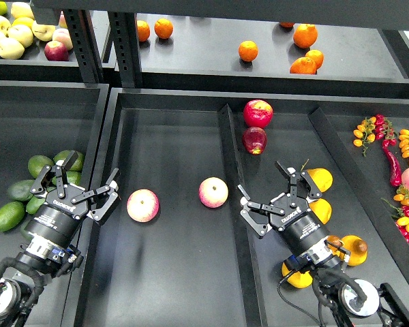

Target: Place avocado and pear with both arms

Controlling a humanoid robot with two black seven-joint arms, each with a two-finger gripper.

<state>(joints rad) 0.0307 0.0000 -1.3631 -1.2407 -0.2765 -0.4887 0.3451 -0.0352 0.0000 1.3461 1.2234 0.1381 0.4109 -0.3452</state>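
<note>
Several green avocados lie in the left tray; a dark glossy avocado [40, 165] sits at the top of the pile, with lime-green ones [8, 216] lower left. My left gripper [90, 178] is open and empty, over the right edge of the pile by the tray wall. Several orange-yellow pears lie in the right compartment; one pear [319, 180] is just right of my right gripper [262, 182], and another pear [355, 250], with a brownish end, lies by my right wrist. My right gripper is open and empty, and my arm partly hides the pears.
Two pink-yellow apples [142, 205] [213, 192] lie in the middle tray. Two red apples [258, 113] sit beyond the divider [230, 150]. Oranges [248, 50] are on the upper shelf. Peppers and small tomatoes [390, 146] lie at the far right.
</note>
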